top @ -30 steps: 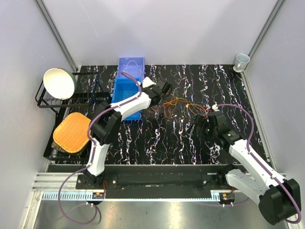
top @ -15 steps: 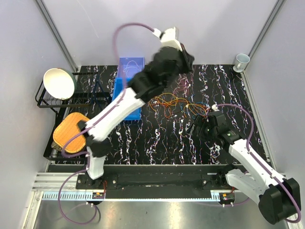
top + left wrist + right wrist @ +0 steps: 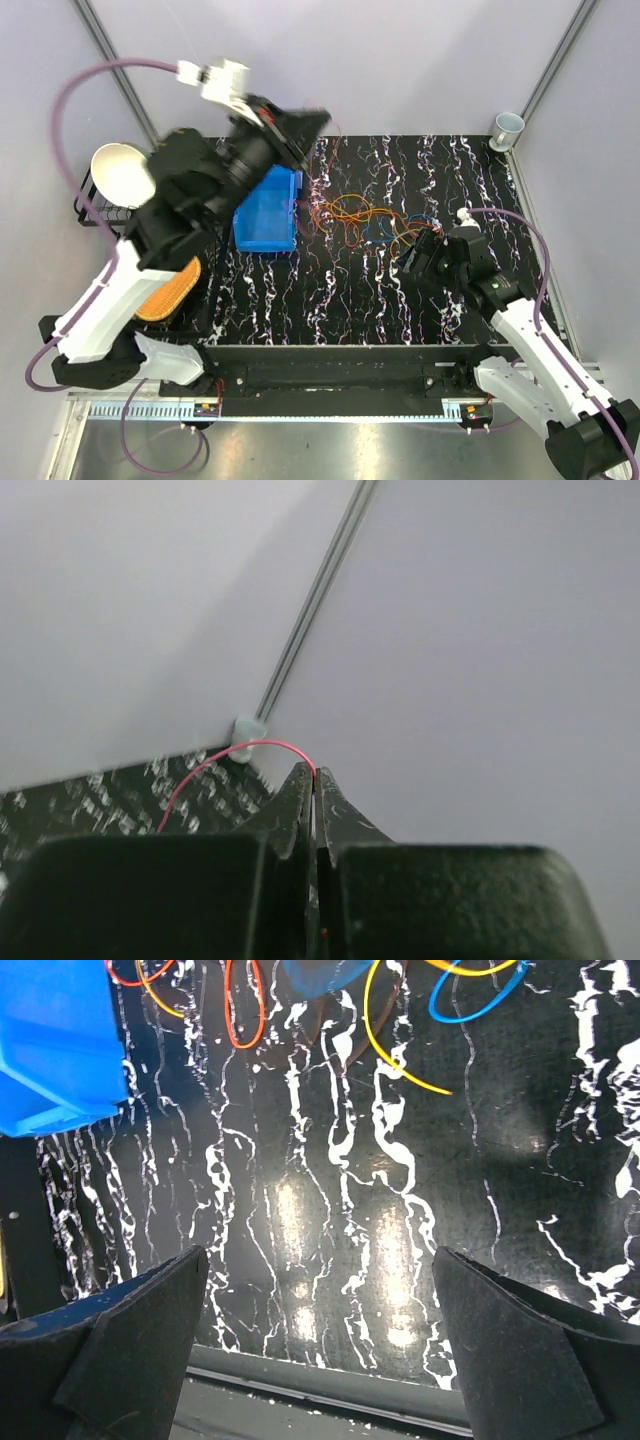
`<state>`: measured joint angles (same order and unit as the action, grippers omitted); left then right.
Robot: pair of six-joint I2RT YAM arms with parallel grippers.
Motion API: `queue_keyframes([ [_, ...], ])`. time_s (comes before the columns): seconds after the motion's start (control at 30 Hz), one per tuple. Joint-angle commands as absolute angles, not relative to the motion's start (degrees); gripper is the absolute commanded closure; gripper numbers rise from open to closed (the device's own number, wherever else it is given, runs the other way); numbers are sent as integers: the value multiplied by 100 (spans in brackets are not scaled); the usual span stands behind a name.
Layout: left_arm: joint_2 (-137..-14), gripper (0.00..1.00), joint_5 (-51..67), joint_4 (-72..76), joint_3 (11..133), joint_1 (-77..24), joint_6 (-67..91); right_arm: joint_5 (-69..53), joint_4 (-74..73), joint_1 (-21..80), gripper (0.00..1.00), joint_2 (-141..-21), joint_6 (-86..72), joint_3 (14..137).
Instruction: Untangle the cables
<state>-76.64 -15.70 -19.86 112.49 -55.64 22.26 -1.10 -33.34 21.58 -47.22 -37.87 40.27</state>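
The cables (image 3: 362, 219) lie as a loose tangle of thin orange, red, yellow, blue and brown wires in the middle of the black marbled table (image 3: 330, 290). My left gripper (image 3: 312, 118) is raised high above the blue bin and is shut on a thin red wire (image 3: 215, 765), which arcs down from the fingertips (image 3: 300, 780) toward the table. My right gripper (image 3: 414, 262) is open and empty, low over the table just near and right of the tangle. In the right wrist view, orange (image 3: 245, 1010), yellow (image 3: 395, 1055) and blue (image 3: 470, 1000) loops lie beyond its gripper (image 3: 320, 1340).
A blue bin (image 3: 265, 215) stands left of the tangle and shows in the right wrist view (image 3: 55, 1040). A white bowl (image 3: 122, 175) sits on a black rack at far left, with a woven orange mat (image 3: 170, 290) below it. A white cup (image 3: 508, 126) stands in the far right corner.
My left arm has swung from low beside the tangle up and toward the far wall, lifting the red wire. The tangle has shifted slightly left. The right arm has barely moved.
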Motion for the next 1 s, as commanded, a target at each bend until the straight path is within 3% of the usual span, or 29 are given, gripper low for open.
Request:
queue_keyframes([
  [0.0, -7692, 100, -1222, -2294, 9944, -5563, 2346, 44, -3542, 2145, 0, -4693, -3902, 4157],
  [0.13, -7462, 100, -634, -2268, 9352, -5572, 2557, 18, -3455, 2153, 0, -4737, -3973, 4061],
  [0.37, -6874, 100, -711, -2460, 8414, -5572, 3119, -570, -2954, 2153, 0, -5044, -4368, 3683],
  [0.67, -6907, 100, -1626, -3059, 6428, -5581, 3892, -589, -2611, 2145, 0, -5378, -4351, 3507],
  [0.97, -7873, 97, -2742, -3111, 5923, -5529, 4087, -694, -2189, 2153, 0, -5941, -4342, 3401],
])
